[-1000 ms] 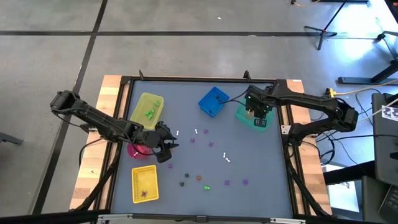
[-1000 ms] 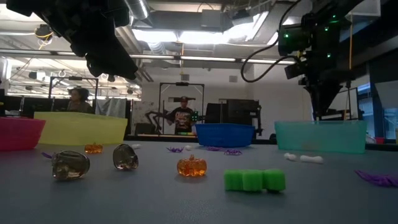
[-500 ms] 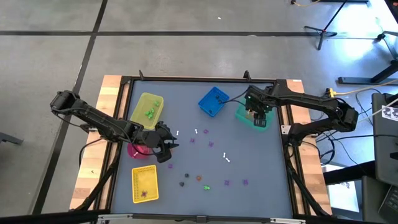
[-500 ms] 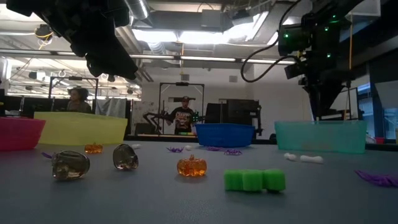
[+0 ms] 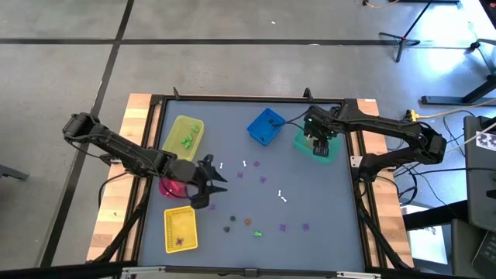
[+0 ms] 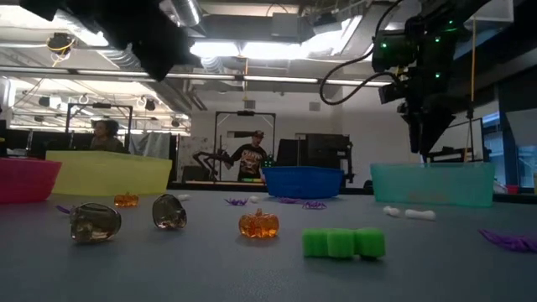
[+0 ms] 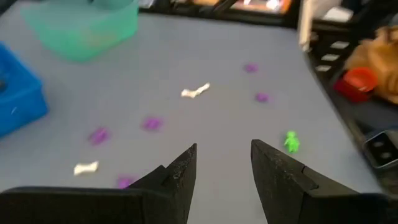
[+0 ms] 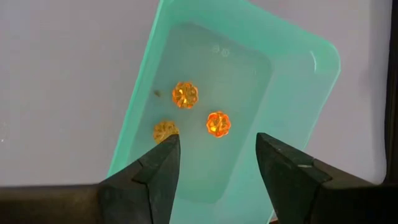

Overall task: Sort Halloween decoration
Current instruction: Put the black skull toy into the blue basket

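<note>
Small trinkets lie scattered on the grey table: white bones (image 5: 244,164) (image 7: 195,91), purple pieces (image 5: 262,180), a green one (image 5: 257,232) (image 6: 344,243), an orange pumpkin (image 6: 258,225) and dark skulls (image 6: 95,222). My left gripper (image 5: 211,177) (image 7: 224,149) hangs open above the table beside the pink bowl (image 5: 170,187), holding nothing. My right gripper (image 5: 316,142) (image 8: 217,140) is open above the teal bin (image 8: 292,124), where three orange pumpkins (image 8: 217,123) rest on the bottom.
A yellow bin (image 5: 184,133) holding green pieces stands at the far left, and a blue bin (image 5: 266,126) sits beside the teal one. Another yellow bin (image 5: 180,229) with a purple piece is near the front left. People stand in the room behind the table (image 6: 252,159).
My left gripper has risen, climbing out of the top of the low view, and has swung a little about. My right gripper has shifted slightly above the teal bin. The trinkets on the table have stayed put.
</note>
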You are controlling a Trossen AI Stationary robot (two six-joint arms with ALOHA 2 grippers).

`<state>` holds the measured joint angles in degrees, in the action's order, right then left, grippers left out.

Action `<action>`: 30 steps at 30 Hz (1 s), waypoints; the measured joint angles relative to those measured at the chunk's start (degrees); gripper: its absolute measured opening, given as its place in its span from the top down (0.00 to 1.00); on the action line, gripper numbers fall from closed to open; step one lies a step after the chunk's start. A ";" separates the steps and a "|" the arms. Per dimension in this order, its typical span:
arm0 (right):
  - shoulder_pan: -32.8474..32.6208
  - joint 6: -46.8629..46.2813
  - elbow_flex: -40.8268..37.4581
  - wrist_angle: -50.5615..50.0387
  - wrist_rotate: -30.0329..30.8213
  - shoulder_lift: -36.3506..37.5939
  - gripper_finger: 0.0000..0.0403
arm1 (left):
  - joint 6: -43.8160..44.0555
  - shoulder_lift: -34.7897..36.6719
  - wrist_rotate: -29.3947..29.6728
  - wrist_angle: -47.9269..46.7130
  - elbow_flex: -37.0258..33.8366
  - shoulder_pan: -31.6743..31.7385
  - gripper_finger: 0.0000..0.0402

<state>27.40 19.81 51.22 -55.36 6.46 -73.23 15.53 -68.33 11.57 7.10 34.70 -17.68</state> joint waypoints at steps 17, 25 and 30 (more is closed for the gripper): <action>0.00 -0.02 0.00 -0.04 -0.02 0.00 0.48 | -7.01 -16.98 -2.43 4.11 11.76 -5.30 0.66; 0.00 -0.02 0.00 -0.01 -0.04 0.00 0.48 | -7.11 -25.86 -5.51 3.85 14.34 -7.20 0.66; -0.02 -0.02 0.00 0.00 -0.04 0.00 0.48 | -7.08 -29.78 -5.59 3.94 14.34 -8.09 0.66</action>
<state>27.38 19.79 51.22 -55.36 6.42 -73.23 8.45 -98.11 5.98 11.04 49.04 -25.77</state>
